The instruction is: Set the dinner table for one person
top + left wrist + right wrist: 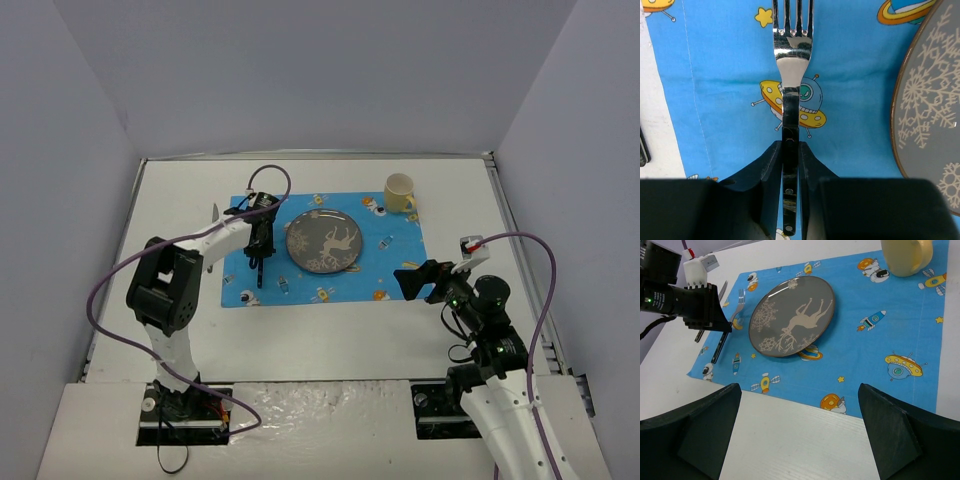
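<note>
Lowering the fork (pixel 791 55) flat onto the placemat (pixel 400 265) in the middle of the table (pixel 300 330), clear of the plate (pixel 323 243), seems wisest before the left hand (pixel 790 146), pinched on its handle, lets go; the right hand (pixel 800 432) hangs wide open, empty.

Blue placemat (pixel 370 265) on dinner table (pixel 330 330)

Grey plate (pixel 324 242) on blue placemat (pixel 400 262), yellow mug (pixel 400 192) beyond plate's right, left gripper (pixel 260 260) just left of plate, right gripper (pixel 416 282) nearer, right of plate

The left fingers (pixel 767 182) clamp tight — right fingers (pixel 697 437) spread wide.
</note>
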Controlling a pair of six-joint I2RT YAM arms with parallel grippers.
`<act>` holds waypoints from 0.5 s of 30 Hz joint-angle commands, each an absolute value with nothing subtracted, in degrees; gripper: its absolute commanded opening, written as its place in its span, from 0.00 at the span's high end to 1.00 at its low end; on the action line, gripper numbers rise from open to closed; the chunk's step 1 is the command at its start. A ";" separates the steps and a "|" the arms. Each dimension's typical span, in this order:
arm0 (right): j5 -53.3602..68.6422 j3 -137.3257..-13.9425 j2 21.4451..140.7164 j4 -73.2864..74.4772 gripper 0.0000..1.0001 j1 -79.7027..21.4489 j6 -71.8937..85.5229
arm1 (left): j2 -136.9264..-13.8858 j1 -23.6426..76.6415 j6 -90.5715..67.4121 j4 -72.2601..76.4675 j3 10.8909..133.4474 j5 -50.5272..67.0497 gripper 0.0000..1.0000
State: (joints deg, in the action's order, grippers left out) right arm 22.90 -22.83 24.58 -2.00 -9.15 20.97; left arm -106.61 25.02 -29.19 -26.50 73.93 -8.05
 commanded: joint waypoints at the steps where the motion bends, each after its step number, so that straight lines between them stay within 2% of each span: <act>1: 22.68 -25.49 24.64 -4.87 0.00 -9.67 20.31 | -105.07 24.71 -29.67 -23.29 76.45 -9.94 1.00; 12: 22.48 -25.22 24.47 -4.77 0.00 -9.67 20.04 | -107.08 24.08 -28.61 -22.17 75.96 -9.16 1.00; 15: 22.50 -25.22 24.78 -4.75 0.00 -9.67 19.95 | -107.66 24.00 -28.39 -21.80 75.42 -9.05 0.92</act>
